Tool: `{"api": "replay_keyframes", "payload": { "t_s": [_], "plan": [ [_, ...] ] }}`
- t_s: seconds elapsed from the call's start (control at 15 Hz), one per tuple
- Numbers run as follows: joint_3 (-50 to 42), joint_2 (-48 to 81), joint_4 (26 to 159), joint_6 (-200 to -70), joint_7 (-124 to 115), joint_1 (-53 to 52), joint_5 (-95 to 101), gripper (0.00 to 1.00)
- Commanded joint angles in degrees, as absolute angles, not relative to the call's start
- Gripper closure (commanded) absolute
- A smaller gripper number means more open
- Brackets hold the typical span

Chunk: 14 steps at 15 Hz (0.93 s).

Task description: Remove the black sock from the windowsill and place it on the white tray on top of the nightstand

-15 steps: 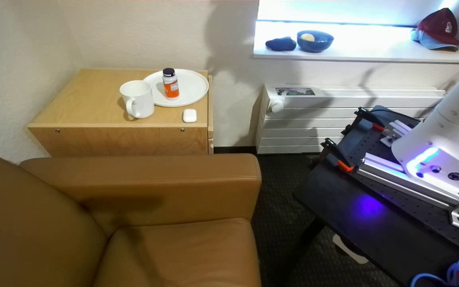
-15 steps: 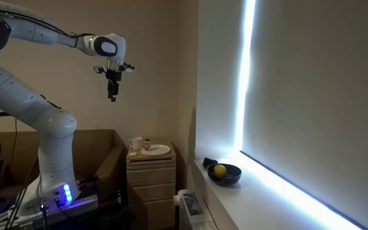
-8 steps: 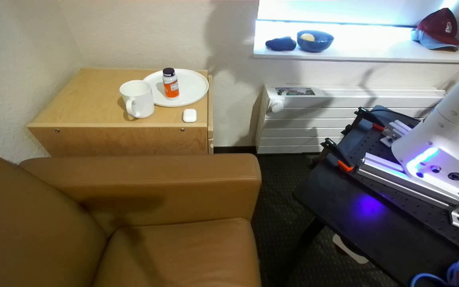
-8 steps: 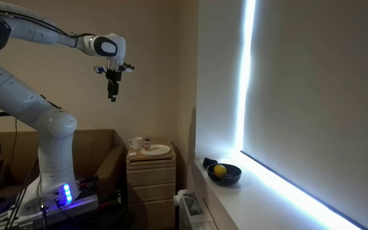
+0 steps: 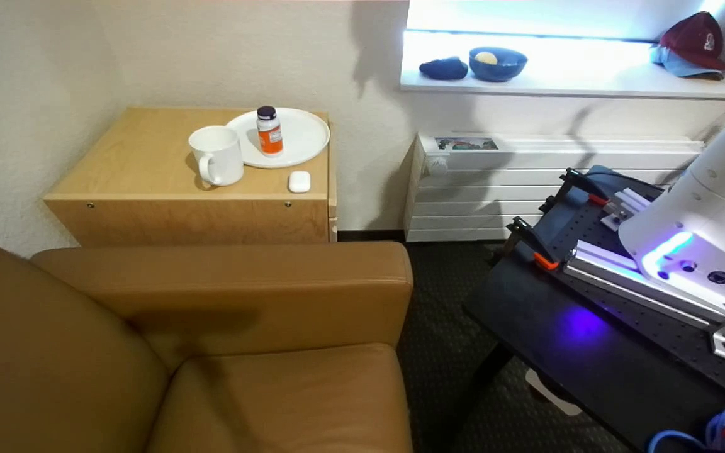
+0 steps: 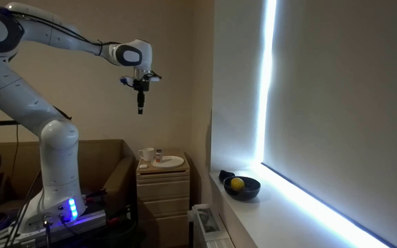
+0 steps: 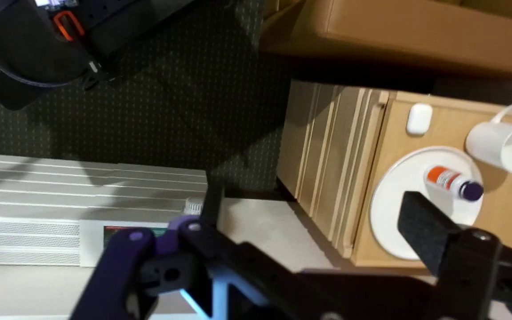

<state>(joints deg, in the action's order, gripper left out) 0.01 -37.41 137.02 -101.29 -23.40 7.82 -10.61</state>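
The black sock (image 5: 443, 68) lies bunched on the windowsill (image 5: 576, 75), beside a dark bowl. It also shows behind the bowl in an exterior view (image 6: 225, 175) and is out of the wrist view. The round white tray (image 5: 304, 139) sits on the wooden nightstand (image 5: 155, 151). It also shows in an exterior view (image 6: 174, 162) and in the wrist view (image 7: 391, 209). My gripper (image 6: 140, 111) points down, high in the air, left of the windowsill and apart from the sock. In the wrist view its fingers (image 7: 313, 202) are spread wide with nothing between them.
A pill bottle (image 5: 270, 133) stands on the tray. A white mug (image 5: 224, 160) and a small white case (image 5: 299, 182) are beside it. The bowl (image 5: 502, 68) holds a yellow fruit. A cap (image 5: 696, 44) lies farther along the sill. A radiator (image 5: 551, 189) is below.
The arm and gripper have moved right in an exterior view, closer to the windowsill, and slightly lower. The gripper has turned a little. The sock, tray and other objects have not moved.
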Motion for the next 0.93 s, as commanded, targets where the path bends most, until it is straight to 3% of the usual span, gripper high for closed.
{"api": "replay_keyframes", "payload": {
  "t_s": [0.0,0.47,0.87],
  "plan": [
    [-5.0,-26.7,131.9,-106.1,-24.6,13.3,-10.2,0.0],
    [-6.7,-22.5,129.8,-109.1,-28.5,14.8,-10.7,0.0],
    [-11.1,-2.4,116.4,-119.6,-42.4,15.8,-14.3,0.0]
  ]
}}
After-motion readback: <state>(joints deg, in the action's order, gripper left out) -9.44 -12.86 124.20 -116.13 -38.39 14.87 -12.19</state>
